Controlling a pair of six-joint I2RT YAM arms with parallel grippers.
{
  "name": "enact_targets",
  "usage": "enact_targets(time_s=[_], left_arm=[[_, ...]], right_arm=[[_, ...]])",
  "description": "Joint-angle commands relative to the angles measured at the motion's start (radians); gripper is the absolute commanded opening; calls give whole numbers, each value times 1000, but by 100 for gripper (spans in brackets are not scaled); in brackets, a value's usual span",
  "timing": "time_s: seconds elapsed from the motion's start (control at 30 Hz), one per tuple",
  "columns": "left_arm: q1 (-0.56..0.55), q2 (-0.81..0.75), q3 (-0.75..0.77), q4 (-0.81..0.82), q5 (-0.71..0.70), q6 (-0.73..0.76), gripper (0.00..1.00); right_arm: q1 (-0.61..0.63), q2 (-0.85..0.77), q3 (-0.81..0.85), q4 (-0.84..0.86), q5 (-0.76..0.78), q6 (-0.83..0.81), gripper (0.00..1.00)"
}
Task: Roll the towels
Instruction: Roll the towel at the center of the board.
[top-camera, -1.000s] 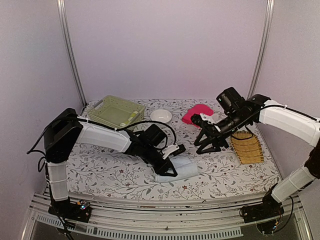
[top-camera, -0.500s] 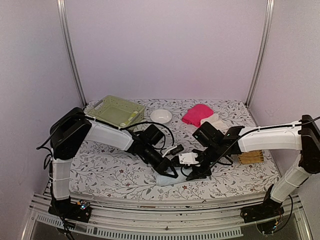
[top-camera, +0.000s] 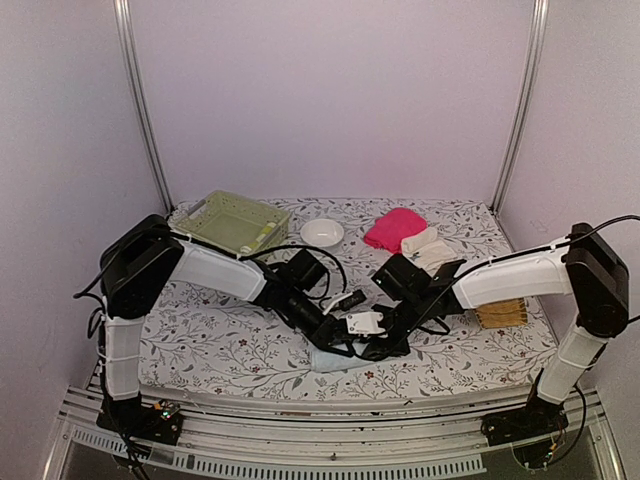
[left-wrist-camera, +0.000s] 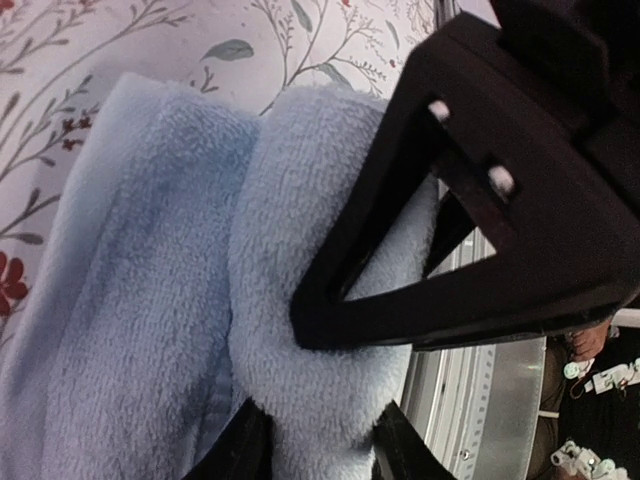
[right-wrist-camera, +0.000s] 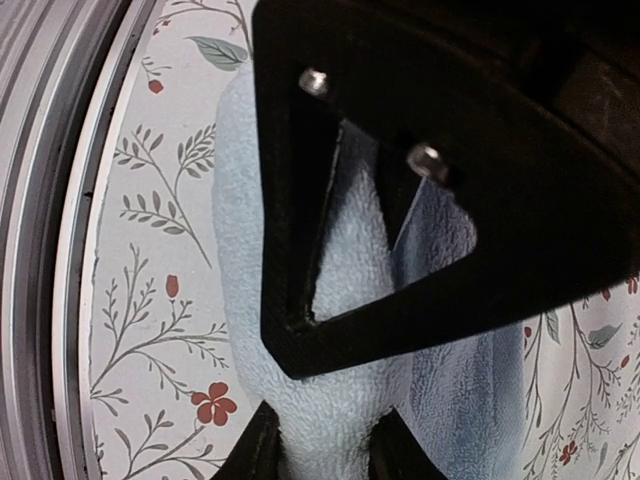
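Note:
The pale blue towel lies partly rolled near the table's front middle, mostly hidden under both grippers. My left gripper comes in from the left and my right gripper from the right, and they meet over it. In the left wrist view my left gripper is shut on a thick fold of the blue towel, with the right gripper's black frame just ahead. In the right wrist view my right gripper is shut on the same roll. A pink towel and a cream roll lie at the back.
A pale green basket holding a small pale yellow object stands at the back left, with a white bowl beside it. A yellow woven tray lies at the right, partly behind the right arm. The table's front rail runs close to the towel.
The right arm has swung down from the back right to the blue towel, and its jaws have closed on it. The left gripper has stayed on the towel.

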Motion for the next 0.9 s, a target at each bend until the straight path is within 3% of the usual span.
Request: enact_targets(time_s=[0.0, 0.2, 0.47, 0.53, 0.7, 0.87], left_arm=[[8, -7, -75, -49, -158, -3, 38], [7, -274, -262, 125, -378, -51, 56], [-32, -595, -582, 365, -616, -109, 60], [-108, -682, -638, 389, -740, -52, 60], [-404, -762, -676, 376, -1201, 123, 56], [-513, -651, -612, 308, -1293, 268, 56]], right_arm=[[13, 80, 1, -49, -66, -17, 23], [4, 109, 36, -118, -151, -26, 20], [-28, 213, 156, -305, -288, -41, 20], [-44, 259, 207, -364, -328, -42, 20], [-95, 377, 364, -522, -412, -47, 20], [-108, 487, 489, -662, -470, -57, 20]])
